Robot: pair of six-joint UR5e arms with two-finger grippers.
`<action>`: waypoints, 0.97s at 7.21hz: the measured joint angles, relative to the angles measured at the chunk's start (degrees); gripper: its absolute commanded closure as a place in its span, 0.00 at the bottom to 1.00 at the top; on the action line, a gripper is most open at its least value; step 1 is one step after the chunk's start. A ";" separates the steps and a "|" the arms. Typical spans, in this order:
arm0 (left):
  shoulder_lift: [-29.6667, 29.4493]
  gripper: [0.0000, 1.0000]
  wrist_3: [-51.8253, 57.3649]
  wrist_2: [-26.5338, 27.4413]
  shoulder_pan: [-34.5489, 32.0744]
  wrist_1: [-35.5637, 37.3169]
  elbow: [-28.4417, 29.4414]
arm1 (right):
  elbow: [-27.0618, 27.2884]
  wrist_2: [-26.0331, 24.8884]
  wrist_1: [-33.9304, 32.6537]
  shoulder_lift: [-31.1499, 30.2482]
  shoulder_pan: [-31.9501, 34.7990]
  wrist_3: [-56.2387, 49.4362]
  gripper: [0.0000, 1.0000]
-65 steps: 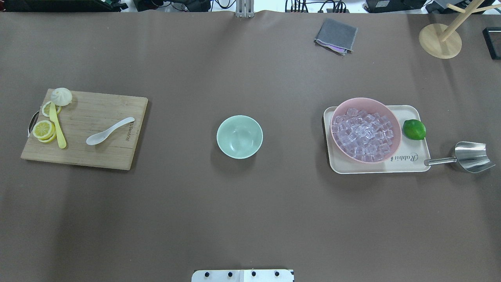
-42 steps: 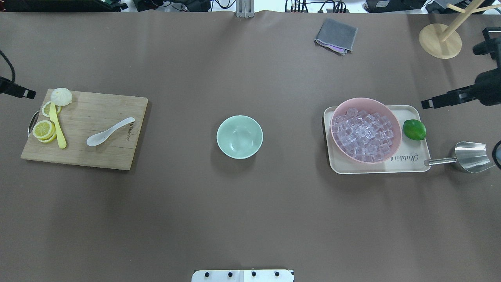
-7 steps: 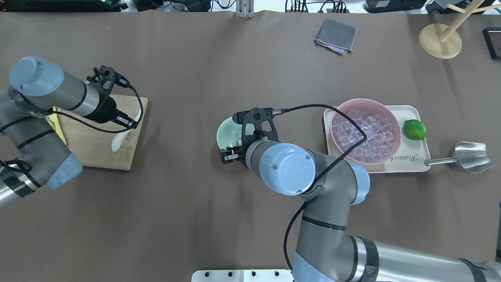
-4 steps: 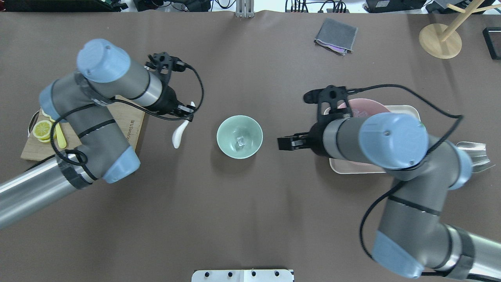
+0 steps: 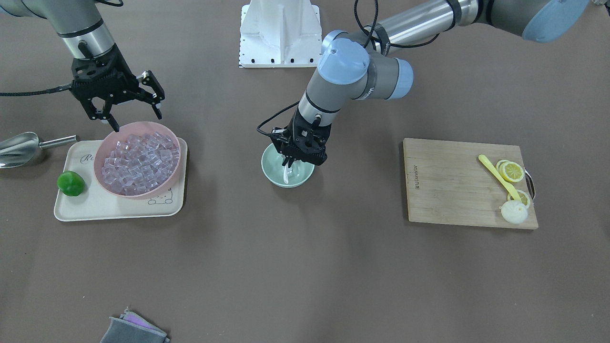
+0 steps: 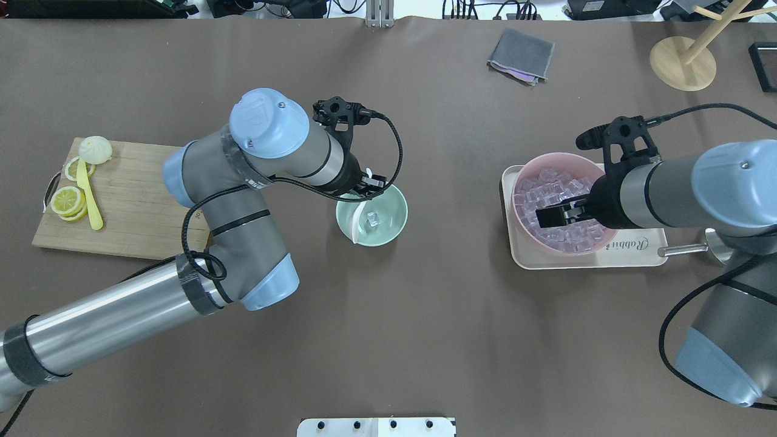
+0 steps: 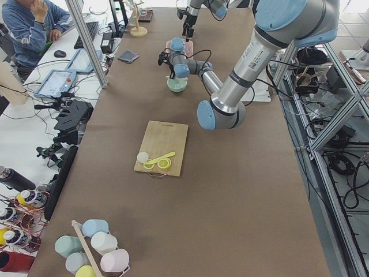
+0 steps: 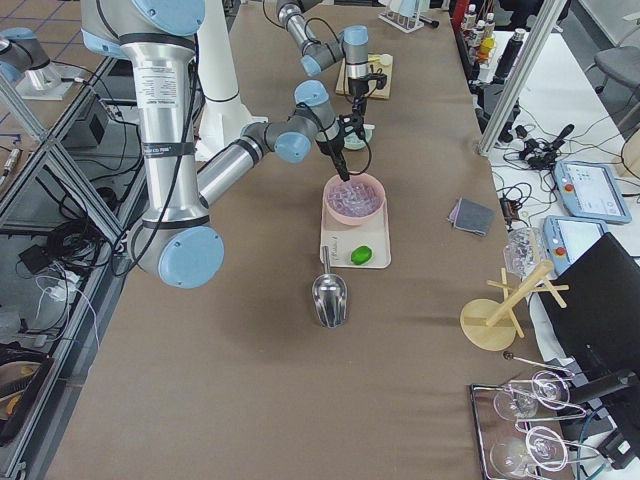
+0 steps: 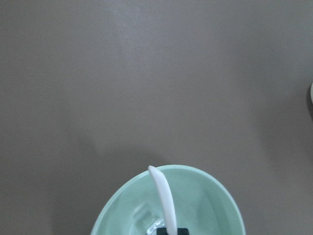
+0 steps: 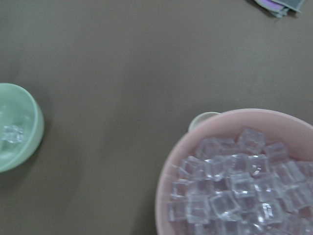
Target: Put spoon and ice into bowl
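The mint-green bowl [image 6: 393, 212] stands at the table's middle with one ice cube [image 6: 373, 220] in it. My left gripper [image 6: 370, 192] hangs over the bowl's left rim, shut on the white spoon [image 6: 357, 220], whose scoop dips inside the bowl [image 5: 305, 177]. The left wrist view shows the spoon [image 9: 164, 198] rising over the bowl [image 9: 210, 196]. My right gripper [image 5: 136, 119] is open and empty just above the pink bowl [image 5: 143, 125] full of ice [image 5: 138, 159]. The right wrist view shows that ice [image 10: 234, 196] close below.
The pink bowl sits on a cream tray [image 6: 631, 258] with a lime [image 5: 70, 183]; a steel scoop [image 5: 19, 148] lies beside it. A cutting board [image 6: 133, 206] with lemon slices and a yellow utensil lies at my left. A grey cloth [image 6: 522, 54] and a wooden stand [image 6: 683, 64] sit far back.
My left gripper carried the spoon from the cutting board rightward into the bowl. My right gripper left an ice cube in the bowl and moved back over the pink bowl.
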 measured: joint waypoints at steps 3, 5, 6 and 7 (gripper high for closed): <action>-0.36 0.02 -0.21 4.39 -0.05 -0.02 0.90 | -0.14 0.92 -0.02 -1.16 1.80 -1.31 0.00; 2.89 0.02 0.79 2.97 -3.86 1.14 -1.49 | -0.74 6.33 -0.10 -2.60 7.34 -5.75 0.00; 7.84 0.02 5.28 -1.72 -8.87 3.77 -6.07 | -2.34 10.52 -0.23 -3.98 12.45 -11.17 0.00; 14.27 0.02 13.14 -7.02 -15.04 7.60 -12.13 | -5.48 14.90 -0.29 -5.10 18.37 -17.93 0.00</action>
